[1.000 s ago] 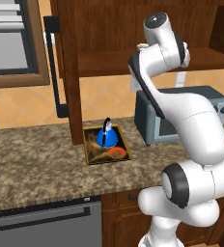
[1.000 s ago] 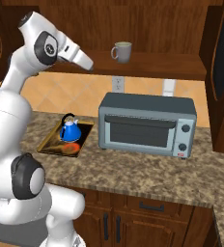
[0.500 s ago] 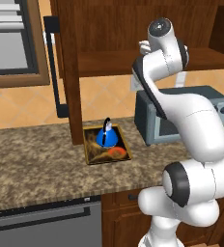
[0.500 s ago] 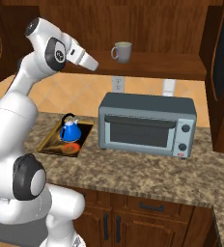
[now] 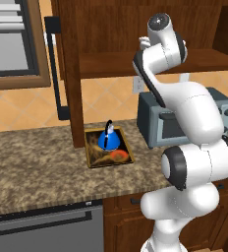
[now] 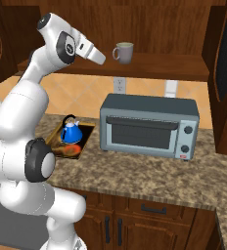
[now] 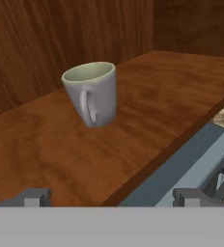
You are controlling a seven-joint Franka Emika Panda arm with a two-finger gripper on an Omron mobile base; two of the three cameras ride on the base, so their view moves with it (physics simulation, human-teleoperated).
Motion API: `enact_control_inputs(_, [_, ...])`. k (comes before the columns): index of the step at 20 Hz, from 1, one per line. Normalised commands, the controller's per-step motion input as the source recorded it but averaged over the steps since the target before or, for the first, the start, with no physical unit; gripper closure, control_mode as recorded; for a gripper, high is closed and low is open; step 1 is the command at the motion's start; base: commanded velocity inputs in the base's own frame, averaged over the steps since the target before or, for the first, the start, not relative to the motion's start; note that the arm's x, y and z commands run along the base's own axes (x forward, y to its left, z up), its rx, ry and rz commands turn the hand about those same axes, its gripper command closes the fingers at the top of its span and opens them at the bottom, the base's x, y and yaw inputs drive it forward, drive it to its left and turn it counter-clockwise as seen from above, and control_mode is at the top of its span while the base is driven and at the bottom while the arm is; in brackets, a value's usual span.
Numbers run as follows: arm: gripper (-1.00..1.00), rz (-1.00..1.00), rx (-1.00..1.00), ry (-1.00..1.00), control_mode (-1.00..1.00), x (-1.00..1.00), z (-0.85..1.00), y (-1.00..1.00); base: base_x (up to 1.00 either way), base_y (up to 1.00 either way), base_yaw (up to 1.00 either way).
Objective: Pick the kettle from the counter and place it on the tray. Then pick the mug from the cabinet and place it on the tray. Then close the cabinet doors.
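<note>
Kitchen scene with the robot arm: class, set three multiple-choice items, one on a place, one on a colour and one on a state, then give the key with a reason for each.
1. Where is the kettle?
A. on the tray
B. on the toaster oven
C. on the cabinet shelf

2. What colour is the mug?
A. blue
B. grey
C. red

3. How does the gripper stand?
A. shut on the mug
B. shut on nothing
C. open, short of the mug

Key: 1 A, the blue kettle stands inside the tray's wooden rim on the counter. 2 B, the hand view shows a grey mug upright on the cabinet shelf. 3 C, its fingertips stand wide apart with the mug beyond them.
</note>
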Motion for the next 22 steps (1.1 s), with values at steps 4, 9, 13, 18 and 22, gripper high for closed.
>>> enact_control_inputs(4, [-1.0, 0.0, 0.0, 0.0, -1.0, 0.3, 0.0, -0.14, 0.0, 0.0, 0.0])
enact_control_inputs(9, [-1.0, 0.0, -0.01, 0.0, -1.0, 0.23, -0.01, -0.21, 0.0, 0.0, 0.0])
enact_control_inputs(13, [-1.0, 0.0, -0.03, 0.0, -1.0, 0.2, -0.08, -0.17, 0.0, 0.0, 0.0])
enact_control_inputs(18, [-1.0, 0.0, -0.01, 0.0, -1.0, 0.28, -0.13, -0.02, 0.0, 0.0, 0.0])
enact_control_inputs(22, [-1.0, 0.0, 0.0, 0.0, -1.0, 0.3, -0.09, -0.09, 0.0, 0.0, 0.0])
